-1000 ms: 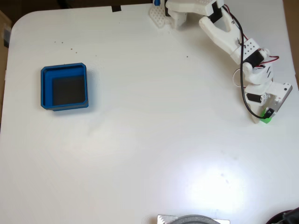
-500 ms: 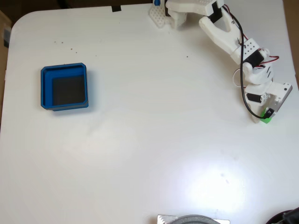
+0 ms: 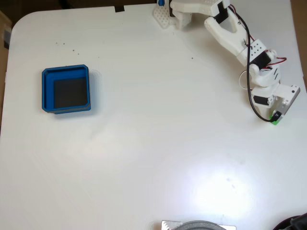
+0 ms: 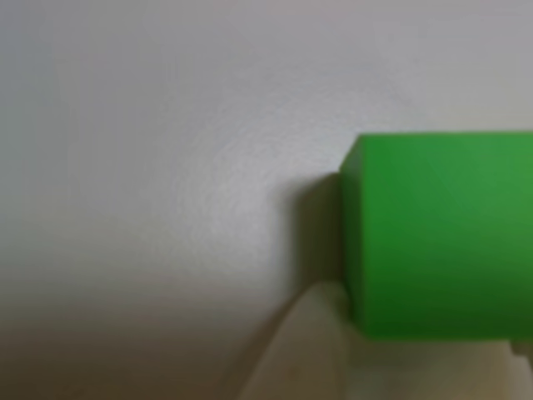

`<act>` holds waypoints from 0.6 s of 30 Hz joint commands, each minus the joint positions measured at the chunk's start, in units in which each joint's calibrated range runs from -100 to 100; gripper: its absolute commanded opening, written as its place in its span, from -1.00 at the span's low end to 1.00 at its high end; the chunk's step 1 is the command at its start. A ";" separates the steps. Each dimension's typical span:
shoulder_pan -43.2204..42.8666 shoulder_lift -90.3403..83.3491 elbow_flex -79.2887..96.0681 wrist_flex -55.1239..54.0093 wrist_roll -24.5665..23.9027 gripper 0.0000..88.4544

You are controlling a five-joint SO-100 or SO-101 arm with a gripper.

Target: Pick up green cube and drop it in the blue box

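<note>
The green cube [image 3: 276, 121] shows as a thin green sliver under the white gripper [image 3: 272, 119] near the table's right edge in the fixed view. The arm reaches down over it from the top right. In the other view the green cube [image 4: 441, 233] is close up at the right, resting on the white table with a shadow to its left. A white fingertip [image 4: 304, 350] lies against its lower left corner. How the jaws stand around the cube is hidden. The blue box [image 3: 47, 89], with its dark floor empty, sits far off at the left of the table.
The arm's white base [image 3: 187, 12] stands at the table's top edge. A grey round object [image 3: 199, 225] pokes in at the bottom edge, and a dark object [image 3: 295, 224] sits at the bottom right corner. White tabletop stretches between the cube and the box.
Less of the green cube shows below the gripper than before; the gripper head now covers most of it. The arm has barely shifted, and the blue box is unmoved.
</note>
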 commanded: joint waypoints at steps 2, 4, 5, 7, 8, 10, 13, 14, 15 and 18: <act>0.15 -2.80 -3.58 0.11 -0.24 -0.98; 0.15 -3.39 -3.58 0.11 -0.29 -0.98; 0.08 -3.97 -3.49 0.11 -0.29 -0.98; 0.08 -5.14 -3.49 0.11 -0.29 -0.98; 0.08 -5.98 -3.49 0.11 -0.29 -0.98; 0.08 -8.32 -3.22 0.20 -0.29 -0.98; 0.08 -11.66 -3.04 0.20 -0.29 -0.98; 0.08 -12.58 -3.04 0.20 -0.29 -0.98; 0.08 -13.42 -3.04 0.20 -0.29 -0.98; 0.08 -15.17 -2.95 0.20 -0.29 -0.98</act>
